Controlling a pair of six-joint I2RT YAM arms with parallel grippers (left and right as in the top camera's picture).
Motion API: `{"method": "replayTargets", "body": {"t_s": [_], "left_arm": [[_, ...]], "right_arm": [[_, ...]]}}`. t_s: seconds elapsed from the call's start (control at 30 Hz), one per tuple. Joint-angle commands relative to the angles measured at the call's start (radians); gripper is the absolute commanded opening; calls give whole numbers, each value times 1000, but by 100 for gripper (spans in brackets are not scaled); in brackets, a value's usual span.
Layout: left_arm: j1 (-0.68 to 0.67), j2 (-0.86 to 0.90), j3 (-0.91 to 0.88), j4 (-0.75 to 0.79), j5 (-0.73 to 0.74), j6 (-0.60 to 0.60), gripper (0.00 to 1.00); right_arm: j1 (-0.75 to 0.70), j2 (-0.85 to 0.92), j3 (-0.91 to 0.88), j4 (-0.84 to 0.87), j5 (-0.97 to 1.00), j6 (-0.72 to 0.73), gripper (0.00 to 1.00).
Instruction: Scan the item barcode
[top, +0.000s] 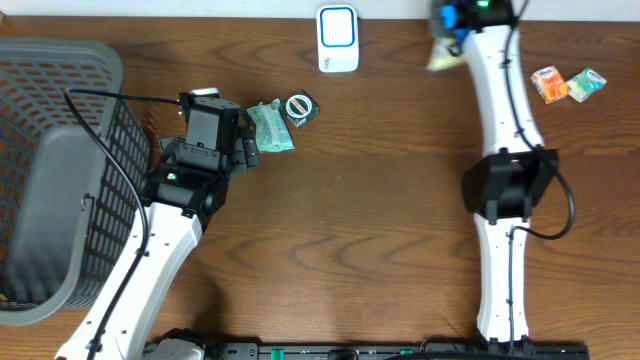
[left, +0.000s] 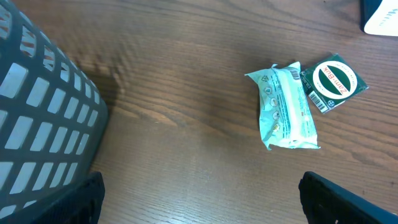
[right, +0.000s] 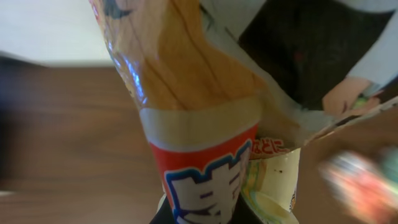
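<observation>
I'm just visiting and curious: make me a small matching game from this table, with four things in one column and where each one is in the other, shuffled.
Things:
1. grey basket
2. white device
3. pale green packet
4. orange snack bag

Places:
A. clamped in the right tool
B. top middle of the table
C. far left of the table
D. beside the dark green box, just ahead of the open left tool

Pairs: 1-C, 2-B, 3-D, 4-A.
</observation>
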Motion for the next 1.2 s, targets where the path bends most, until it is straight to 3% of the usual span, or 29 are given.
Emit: {"method": "replayTargets", "body": {"t_s": [0.0, 0.03, 0.1, 0.13, 0.17, 0.2, 0.27, 0.47, 0.63, 0.93, 1.07, 1.17], "left_arm": [[3, -6, 3, 0, -17, 13, 98], [3, -6, 3, 0, -17, 13, 98], [3, -6, 3, 0, -17, 13, 98], [3, -6, 3, 0, -17, 13, 98], [3, -6, 3, 0, -17, 13, 98], [3, -6, 3, 0, -17, 13, 98], [3, -6, 3, 0, -17, 13, 98], [3, -6, 3, 0, -17, 13, 97], [3, -6, 3, 0, -17, 13, 98], [3, -6, 3, 0, -17, 13, 98], [3, -5, 3, 0, -17, 13, 98], [3, -5, 3, 0, -17, 13, 98]], "right_arm": [[-82, -32, -28, -34, 195, -55, 1], [-112, -32, -47, -49, 195, -11, 3], [-155, -32, -80, -74, 195, 62, 26], [-173, -32, -97, -87, 195, 94, 46], [-192, -32, -115, -98, 192, 123, 72], [-211, -32, -133, -113, 183, 154, 80], [-239, -31, -160, -128, 126, 171, 87], [-257, -40, -166, -166, -26, 171, 99], [-214, -100, -147, -164, -151, 171, 99], [-50, -181, -147, -81, -790, 159, 99], [71, -166, -150, -80, -803, 160, 91], [156, -149, -156, -76, -802, 160, 91]]}}
